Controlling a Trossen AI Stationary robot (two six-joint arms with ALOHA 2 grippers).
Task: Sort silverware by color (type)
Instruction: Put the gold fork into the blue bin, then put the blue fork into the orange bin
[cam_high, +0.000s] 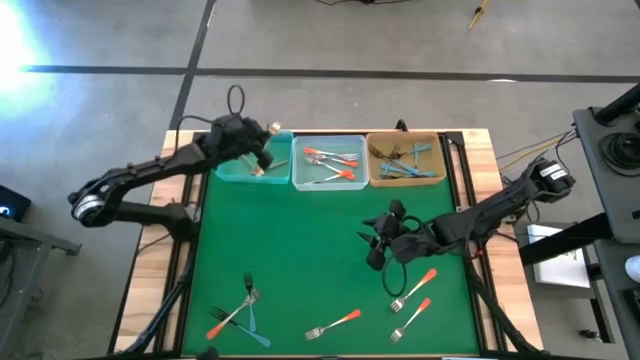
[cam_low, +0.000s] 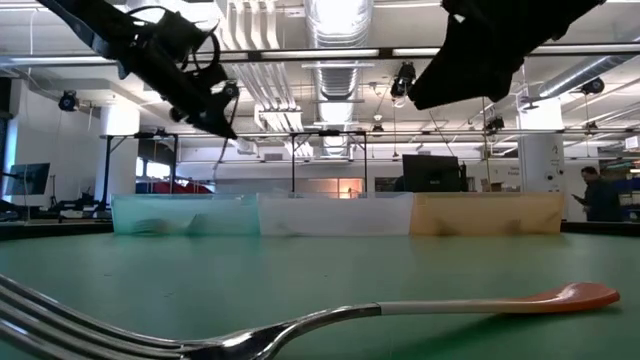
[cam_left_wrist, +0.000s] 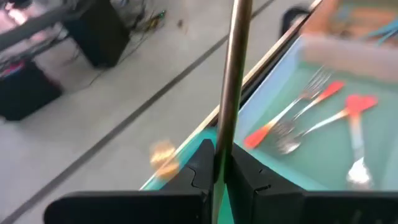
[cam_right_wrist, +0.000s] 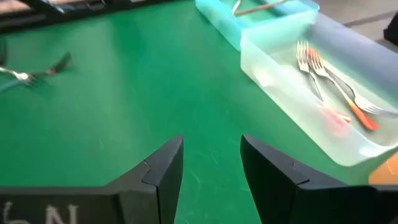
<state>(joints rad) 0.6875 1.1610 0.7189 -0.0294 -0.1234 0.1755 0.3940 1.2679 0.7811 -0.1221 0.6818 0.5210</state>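
Left gripper (cam_high: 262, 160), clamped on a gold fork (cam_left_wrist: 235, 74), hung over the 11 o'clock teal bin (cam_high: 232, 172) mid-drop; right gripper (cam_high: 377, 243) open, next needing orange forks (cam_high: 412, 288) at 5 o'clock.

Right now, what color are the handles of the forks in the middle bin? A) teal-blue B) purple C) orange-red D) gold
C: the forks lying in the middle bin have orange-red handles, plain in the high view and in both wrist views.
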